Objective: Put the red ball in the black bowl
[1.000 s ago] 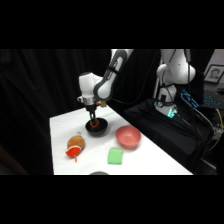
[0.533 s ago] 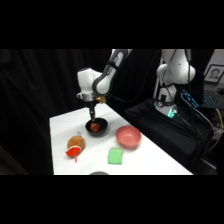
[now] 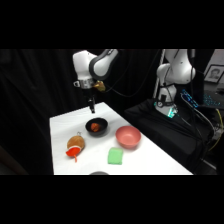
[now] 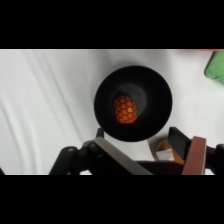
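The red ball [image 4: 125, 109] lies at the bottom of the black bowl [image 4: 156, 92], speckled orange-red against the glossy inside. In the side view the black bowl [image 3: 103, 129] stands near the middle of the white table with the red ball [image 3: 94, 126] inside it. My gripper [image 3: 91, 106] hangs well above the bowl's far rim, clear of it. In the wrist view the gripper [image 4: 137, 138] is open, its two fingers spread at the bowl's near edge with nothing between them.
A larger red-pink bowl [image 3: 128, 137] stands right of the black one. In front of that bowl lies a green block [image 3: 115, 156]. A brown pear-shaped object with a red base [image 3: 75, 145] rests at the table's left. The base of my own white arm [image 3: 172, 75] stands behind, at the right.
My gripper has risen from just over the black bowl to well above it. The red ball stays in the bowl.
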Motion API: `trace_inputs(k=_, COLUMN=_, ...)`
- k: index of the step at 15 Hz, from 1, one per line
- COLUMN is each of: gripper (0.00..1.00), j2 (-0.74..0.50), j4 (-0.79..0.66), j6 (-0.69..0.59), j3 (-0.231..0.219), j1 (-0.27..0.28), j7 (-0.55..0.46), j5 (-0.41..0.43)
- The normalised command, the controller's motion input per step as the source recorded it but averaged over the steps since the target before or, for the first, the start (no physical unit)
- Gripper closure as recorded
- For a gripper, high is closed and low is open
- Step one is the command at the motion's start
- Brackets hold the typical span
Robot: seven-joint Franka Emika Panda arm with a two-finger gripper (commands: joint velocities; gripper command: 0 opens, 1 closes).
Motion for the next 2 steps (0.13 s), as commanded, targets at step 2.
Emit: trace_inputs(k=2, gripper=0.0, j2=-0.12, j4=0.23, j6=-0.38, j3=-0.043, j1=-0.017, j7=-0.06, j5=-0.055)
